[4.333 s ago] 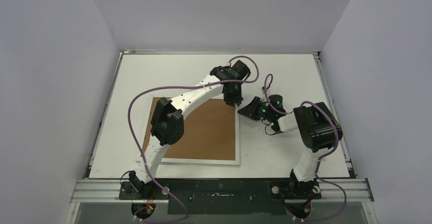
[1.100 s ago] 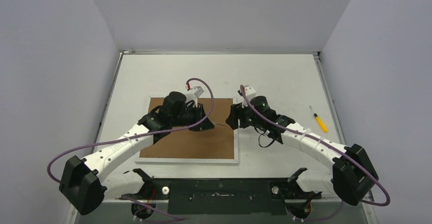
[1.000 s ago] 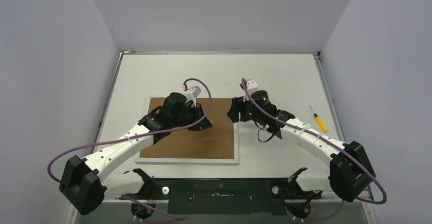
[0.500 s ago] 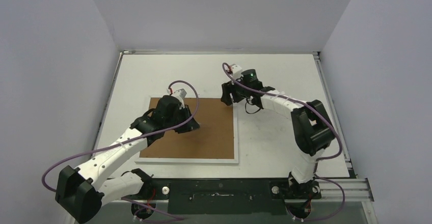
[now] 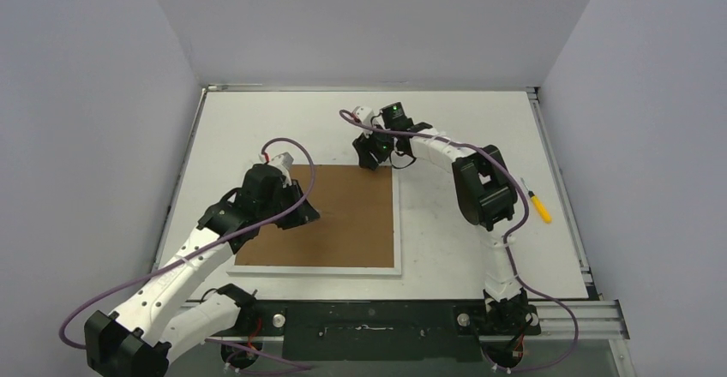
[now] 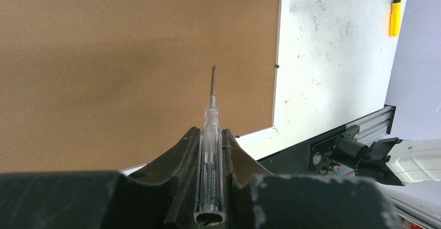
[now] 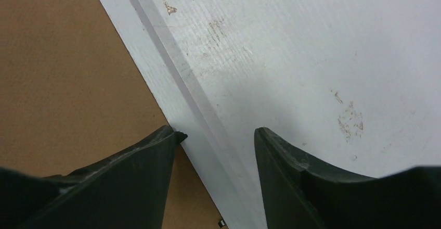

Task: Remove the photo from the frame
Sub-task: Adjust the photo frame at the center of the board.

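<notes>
While the frame (image 5: pixel 360 223) lies face down, brown backing board (image 6: pixel 104 57) up, the photo is hidden beneath, probably thin and easily creased. The left gripper (image 6: pixel 210 132) pinches a clear-handled screwdriver (image 6: pixel 209 151). The right gripper (image 7: pixel 218 132), fingers spread, straddles the rigid white border (image 7: pixel 156 62).

We see the frame (image 5: pixel 351 223) brown-backed, white-edged; a clear screwdriver (image 6: pixel 210 151); at three o'clock, a yellow screwdriver (image 5: pixel 540 208).

White-bordered frame (image 5: pixel 347 223) face-down, brown back up
</notes>
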{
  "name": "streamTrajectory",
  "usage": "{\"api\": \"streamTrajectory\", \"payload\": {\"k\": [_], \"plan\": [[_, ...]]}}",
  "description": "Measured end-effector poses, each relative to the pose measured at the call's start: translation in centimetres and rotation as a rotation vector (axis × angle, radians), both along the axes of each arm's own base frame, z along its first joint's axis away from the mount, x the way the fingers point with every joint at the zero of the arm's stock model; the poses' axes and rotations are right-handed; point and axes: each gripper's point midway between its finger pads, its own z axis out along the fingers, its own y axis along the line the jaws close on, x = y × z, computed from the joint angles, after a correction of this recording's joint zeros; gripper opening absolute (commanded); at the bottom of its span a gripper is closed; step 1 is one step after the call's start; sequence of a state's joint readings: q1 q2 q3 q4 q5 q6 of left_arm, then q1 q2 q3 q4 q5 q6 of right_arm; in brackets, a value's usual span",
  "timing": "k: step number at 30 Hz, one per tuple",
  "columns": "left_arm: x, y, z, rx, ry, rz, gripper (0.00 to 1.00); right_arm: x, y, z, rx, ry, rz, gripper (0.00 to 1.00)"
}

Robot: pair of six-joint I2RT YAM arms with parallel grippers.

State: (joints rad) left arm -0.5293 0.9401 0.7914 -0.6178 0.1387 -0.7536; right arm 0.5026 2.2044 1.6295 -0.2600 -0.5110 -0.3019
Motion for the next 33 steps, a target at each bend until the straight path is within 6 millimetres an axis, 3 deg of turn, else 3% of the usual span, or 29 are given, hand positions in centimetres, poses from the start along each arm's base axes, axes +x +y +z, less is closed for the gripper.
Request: {"api": "streamTrajectory", "payload": {"k": [3,4,12,17,21,25,33], "plan": [[0.0,0.4,-0.1,0.003,0.009,0.009,0.00,-0.2,0.0,0.2,-0.018,0.002,0.024,0.28],[-0.1,0.5,-0.2,0.006,0.014,0.011,0.00,-0.4,0.0,0.1,-0.020,0.012,0.025,0.26],[0.0,1.1,-0.4,0.011,0.032,0.024,0.00,-0.8,-0.2,-0.3,-0.043,0.036,0.021,0.38],[0.4,1.4,-0.4,0.012,0.037,0.036,0.00,-0.9,-0.4,-0.5,-0.029,0.064,-0.019,0.21],[0.6,1.7,-0.4,0.017,0.037,0.044,0.00,-0.7,-1.1,-0.4,-0.017,0.079,-0.068,0.17],[0.8,2.5,-0.7,0.029,0.046,0.069,0.00,-0.3,-4.2,-0.3,-0.022,0.105,-0.203,0.15],[1.4,3.5,-1.1,0.048,0.056,0.116,0.00,-1.3,-13.6,-0.2,-0.034,0.163,-0.620,0.12]]}}
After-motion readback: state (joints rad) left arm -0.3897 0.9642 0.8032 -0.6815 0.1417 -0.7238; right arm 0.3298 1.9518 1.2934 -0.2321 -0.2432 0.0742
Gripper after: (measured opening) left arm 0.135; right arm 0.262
